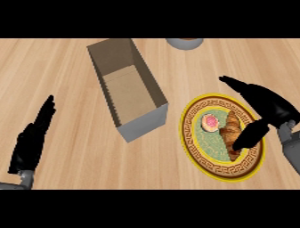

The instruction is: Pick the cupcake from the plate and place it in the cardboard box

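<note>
box (129,89) top open | croissant (231,130) just beside cupcake (211,121)

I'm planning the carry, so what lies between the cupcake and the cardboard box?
Nothing visible lies between them. The cupcake sits on the plate, on its side facing the box, with only bare counter between. The croissant lies on the cupcake's far side, under the right hand.

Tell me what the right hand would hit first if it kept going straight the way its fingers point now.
The right hand points up and to the left, above the plate's far edge. Straight on, it would likely first meet the far right corner of the cardboard box, though its height above the counter is unclear, so it might pass over.
</note>
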Controlling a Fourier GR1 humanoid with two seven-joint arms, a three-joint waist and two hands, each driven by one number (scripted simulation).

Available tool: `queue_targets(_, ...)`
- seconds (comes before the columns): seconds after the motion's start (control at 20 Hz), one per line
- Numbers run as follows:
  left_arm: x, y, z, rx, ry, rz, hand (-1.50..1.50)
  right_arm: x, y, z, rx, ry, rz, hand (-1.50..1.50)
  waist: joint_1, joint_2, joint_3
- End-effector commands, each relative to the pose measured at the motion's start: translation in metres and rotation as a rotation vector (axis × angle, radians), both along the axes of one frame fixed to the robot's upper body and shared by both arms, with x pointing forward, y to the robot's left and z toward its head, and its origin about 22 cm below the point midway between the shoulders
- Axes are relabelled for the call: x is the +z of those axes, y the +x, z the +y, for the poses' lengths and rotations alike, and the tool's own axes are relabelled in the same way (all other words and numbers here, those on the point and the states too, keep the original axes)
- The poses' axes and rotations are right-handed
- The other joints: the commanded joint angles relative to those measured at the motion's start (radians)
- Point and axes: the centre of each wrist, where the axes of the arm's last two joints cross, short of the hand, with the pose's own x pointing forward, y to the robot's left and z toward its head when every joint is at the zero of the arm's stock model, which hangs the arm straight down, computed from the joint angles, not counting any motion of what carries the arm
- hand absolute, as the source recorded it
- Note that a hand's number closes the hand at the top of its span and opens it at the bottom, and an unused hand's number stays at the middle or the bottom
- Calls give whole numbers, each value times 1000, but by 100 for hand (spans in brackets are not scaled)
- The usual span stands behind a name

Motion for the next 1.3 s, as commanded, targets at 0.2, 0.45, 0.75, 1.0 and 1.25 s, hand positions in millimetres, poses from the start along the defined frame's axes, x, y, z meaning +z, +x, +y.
queue_targets(0.2,0,6,-8,-2,5,-23,0,-29,-9,44,-71,-77,58,-150,4,4,2)
queue_targets(0.45,8,6,1,-7,-2,1,0,-22,-1,38,-102,-116,68,-150,5,4,2)
queue_targets(0.75,2,-3,6,-2,11,-9,0,-31,-22,35,-108,-129,90,-150,1,3,2)
queue_targets(1.0,22,0,26,-8,23,-18,0,-45,-5,31,-97,-123,82,-150,5,4,2)
queue_targets(1.25,-14,-16,13,-8,11,-4,0,-43,-7,42,-102,-127,81,-150,4,4,1)
